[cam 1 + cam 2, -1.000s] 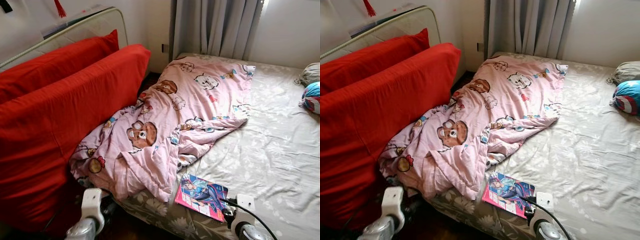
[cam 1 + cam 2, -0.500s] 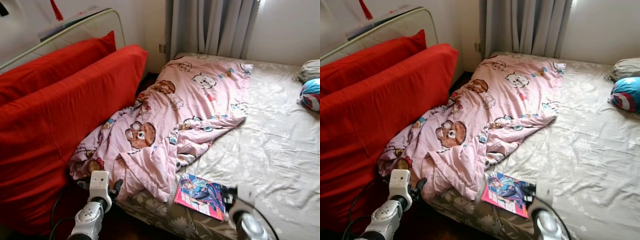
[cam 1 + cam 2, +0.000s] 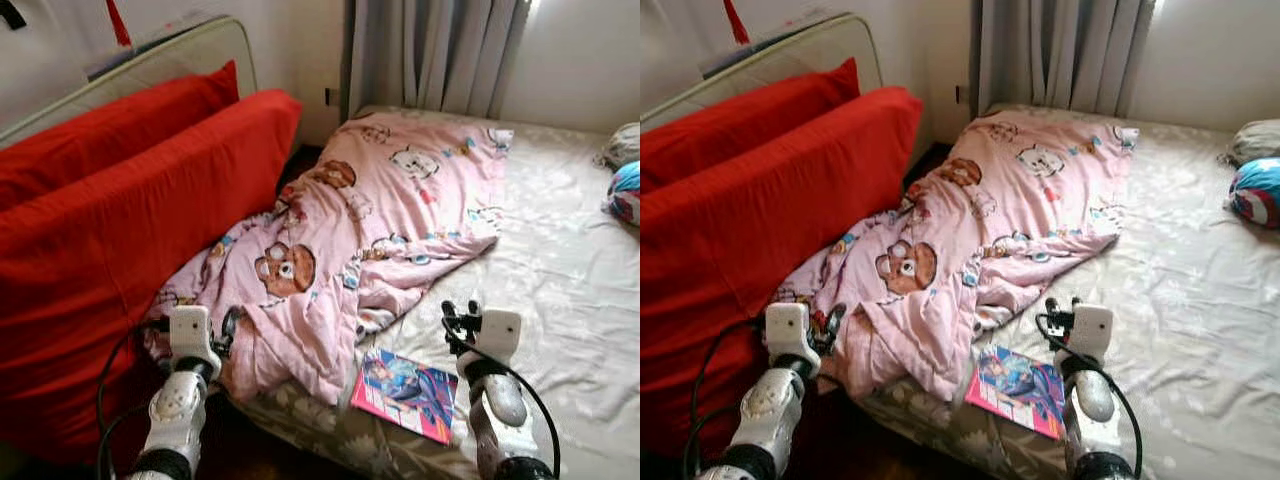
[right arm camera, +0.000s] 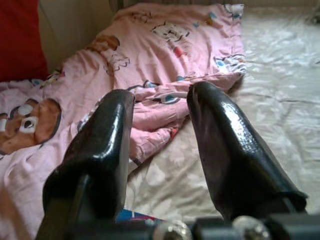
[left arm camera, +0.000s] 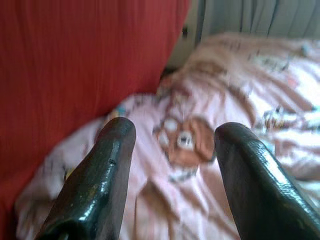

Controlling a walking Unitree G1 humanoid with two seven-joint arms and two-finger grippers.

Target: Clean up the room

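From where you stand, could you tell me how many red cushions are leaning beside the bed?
2: the front red cushion leans against the bed's left side, touching the pink blanket; the rear red cushion stands behind it. More may be hidden behind them.

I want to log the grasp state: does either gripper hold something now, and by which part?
Nothing is held. The left gripper is open before the pink blanket, and the right gripper is open above the bed sheet.

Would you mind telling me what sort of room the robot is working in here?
Most likely a bedroom: a bed with a rumpled pink blanket, red cushions beside it, and grey curtains behind.
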